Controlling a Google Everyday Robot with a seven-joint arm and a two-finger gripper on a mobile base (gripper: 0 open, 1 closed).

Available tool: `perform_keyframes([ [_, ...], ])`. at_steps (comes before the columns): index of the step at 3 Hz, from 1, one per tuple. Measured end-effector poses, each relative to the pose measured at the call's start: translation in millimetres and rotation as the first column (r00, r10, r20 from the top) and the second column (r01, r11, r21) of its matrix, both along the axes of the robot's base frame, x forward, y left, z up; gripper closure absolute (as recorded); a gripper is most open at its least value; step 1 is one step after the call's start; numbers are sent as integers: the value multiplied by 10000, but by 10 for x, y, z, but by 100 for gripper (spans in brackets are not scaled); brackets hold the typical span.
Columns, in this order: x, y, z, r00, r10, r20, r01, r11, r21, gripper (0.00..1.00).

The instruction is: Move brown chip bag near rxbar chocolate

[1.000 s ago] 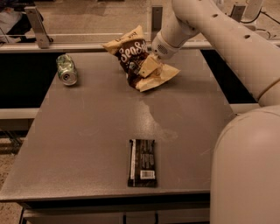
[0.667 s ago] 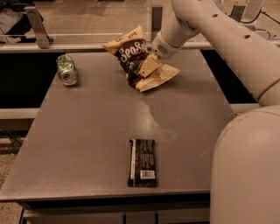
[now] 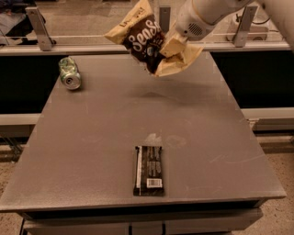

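The brown chip bag (image 3: 147, 39), tan and dark brown with white script, hangs in the air above the far middle of the table, tilted. My gripper (image 3: 166, 46) is shut on the bag's right side and holds it clear of the tabletop; its shadow lies on the table below. The rxbar chocolate (image 3: 148, 170), a flat, almost black bar with a white barcode label at its near end, lies near the table's front edge, well in front of the bag.
A small green can (image 3: 69, 72) lies on its side at the far left of the grey table (image 3: 220, 137). A rail with metal posts (image 3: 39, 27) runs behind the table. The white arm (image 3: 216, 11) reaches in from the upper right.
The bag was resting on the far part of the table in my gripper; it is now lifted off the surface and hangs in the air.
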State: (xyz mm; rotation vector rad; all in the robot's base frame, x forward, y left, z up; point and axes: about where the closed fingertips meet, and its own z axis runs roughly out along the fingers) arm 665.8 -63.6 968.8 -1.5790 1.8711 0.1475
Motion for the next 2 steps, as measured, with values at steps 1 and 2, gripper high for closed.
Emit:
perform_keyframes([
  [1, -395, -98, 428, 9934, 902, 705, -882, 9956, -308, 100],
  [2, -775, -119, 498, 9840, 1663, 640, -1619, 9844, -695, 100],
])
